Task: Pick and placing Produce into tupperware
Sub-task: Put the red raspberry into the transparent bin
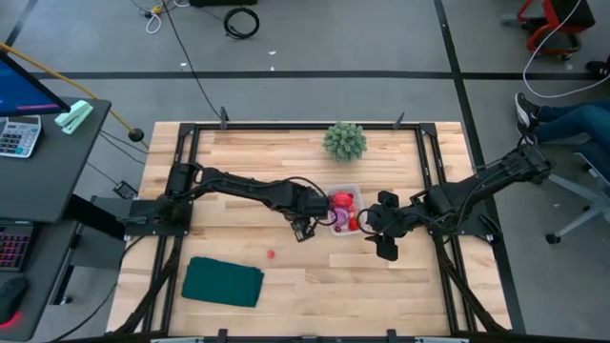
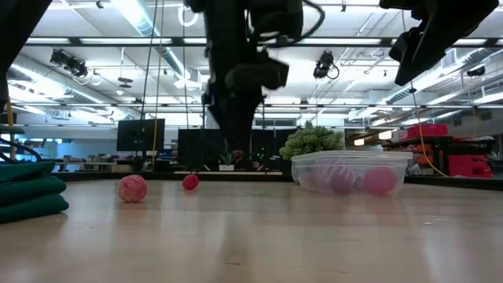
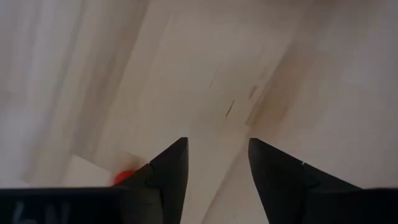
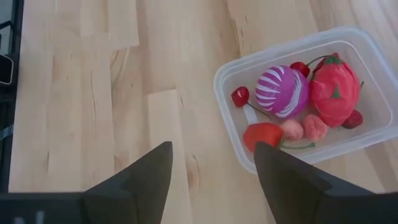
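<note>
Surface: pale wooden table inside a dark frame, grey floor around it.
Tupperware: clear tub seen near the table's middle, between the two grippers; in the right wrist view it is shown open-topped and partly filled.
Produce in the tub: a purple-striped ball, a larger red piece with green markings, a red piece with a green stem, two pink pieces and small red cherries are seen inside.
Produce outside: one small red berry lies on the wood near the cloth; in the low view a pink ball and a smaller red one are seen on the table, apart from the tub.
Left gripper: placed just beside the tub's left side; its fingers are spread apart over bare wood, nothing between them.
Right gripper: placed just beside the tub's right side; fingers apart, nothing held.
Cloth: dark green, folded, at the front left.
Plant: green bushy plant behind the tub.
</note>
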Controlling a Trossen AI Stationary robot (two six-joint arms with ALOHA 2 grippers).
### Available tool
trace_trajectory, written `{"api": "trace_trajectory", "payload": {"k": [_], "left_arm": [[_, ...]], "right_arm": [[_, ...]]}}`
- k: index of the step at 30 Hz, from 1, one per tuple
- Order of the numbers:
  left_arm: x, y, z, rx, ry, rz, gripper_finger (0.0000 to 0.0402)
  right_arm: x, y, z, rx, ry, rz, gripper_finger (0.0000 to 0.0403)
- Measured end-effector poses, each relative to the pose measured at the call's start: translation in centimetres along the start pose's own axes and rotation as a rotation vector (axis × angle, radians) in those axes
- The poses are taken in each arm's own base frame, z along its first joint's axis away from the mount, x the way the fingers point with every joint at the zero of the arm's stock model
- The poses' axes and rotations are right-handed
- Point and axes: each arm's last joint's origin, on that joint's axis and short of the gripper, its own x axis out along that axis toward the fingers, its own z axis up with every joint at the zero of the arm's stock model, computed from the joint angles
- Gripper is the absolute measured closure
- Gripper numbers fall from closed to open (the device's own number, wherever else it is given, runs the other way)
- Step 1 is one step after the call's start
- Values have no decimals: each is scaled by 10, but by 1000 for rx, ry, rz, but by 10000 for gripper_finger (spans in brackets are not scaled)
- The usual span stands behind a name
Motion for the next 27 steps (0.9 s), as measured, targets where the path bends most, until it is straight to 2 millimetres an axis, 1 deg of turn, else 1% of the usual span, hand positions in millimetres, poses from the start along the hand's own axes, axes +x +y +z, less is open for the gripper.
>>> {"api": "trace_trajectory", "payload": {"k": [2, 5, 8, 10, 14, 16, 20, 27], "left_arm": [[8, 0, -3, -50, 2, -5, 223], [15, 2, -5, -67, 7, -12, 221], [18, 5, -15, -46, 87, 30, 227], [17, 7, -22, -39, 135, 87, 230], [13, 14, -32, -65, 178, 267, 231], [13, 17, -32, -86, 176, 299, 227], [14, 17, -28, -76, 148, 282, 210], [16, 24, -25, -80, 155, 282, 163]], "right_arm": [[0, 0, 0, 0, 0, 0, 167], [0, 0, 0, 1, -1, 0, 167], [0, 0, 0, 1, -1, -1, 167], [0, 0, 0, -5, -1, -1, 167], [0, 0, 0, -14, -2, -1, 167], [0, 0, 0, -14, -2, -1, 167], [0, 0, 0, -14, -2, -1, 167], [0, 0, 0, -9, -1, -1, 167]]}}
